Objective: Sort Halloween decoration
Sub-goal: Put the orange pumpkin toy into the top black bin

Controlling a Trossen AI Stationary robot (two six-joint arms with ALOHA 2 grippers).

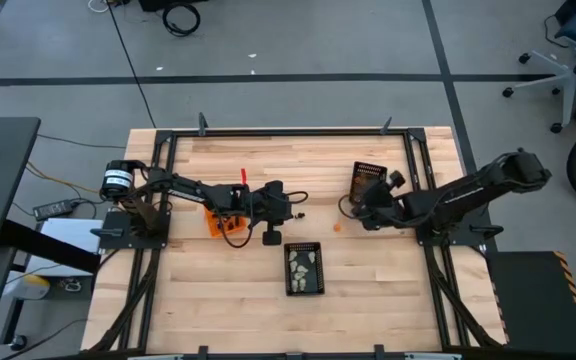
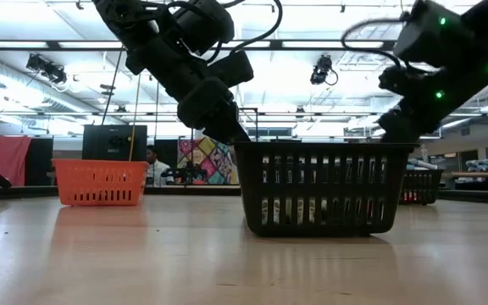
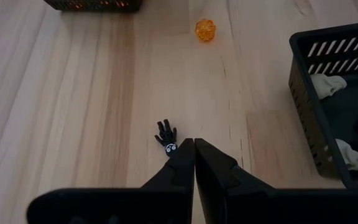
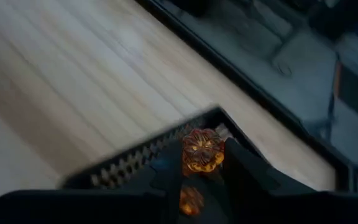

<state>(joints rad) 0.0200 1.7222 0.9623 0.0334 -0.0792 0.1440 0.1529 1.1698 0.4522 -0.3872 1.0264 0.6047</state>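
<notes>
- Right pincer grips an orange pumpkin piece above a black mesh bin.
- Left pincer, fully closed and empty, hovers near a black spider piece on the table.
- Another orange piece lies farther off; pale pieces sit in the nearer black bin.

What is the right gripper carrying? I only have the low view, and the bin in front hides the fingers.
Observer: The right wrist view shows the right gripper closed on an orange piece, above a corner of a black mesh bin.
Operator: And the other arm?
Observer: The left gripper is shut, with its tips in the air near a black piece on the table. It does not pinch the piece.
Operator: What is inside the one filling my view?
Observer: The high view shows pale pieces in that middle bin.
</notes>
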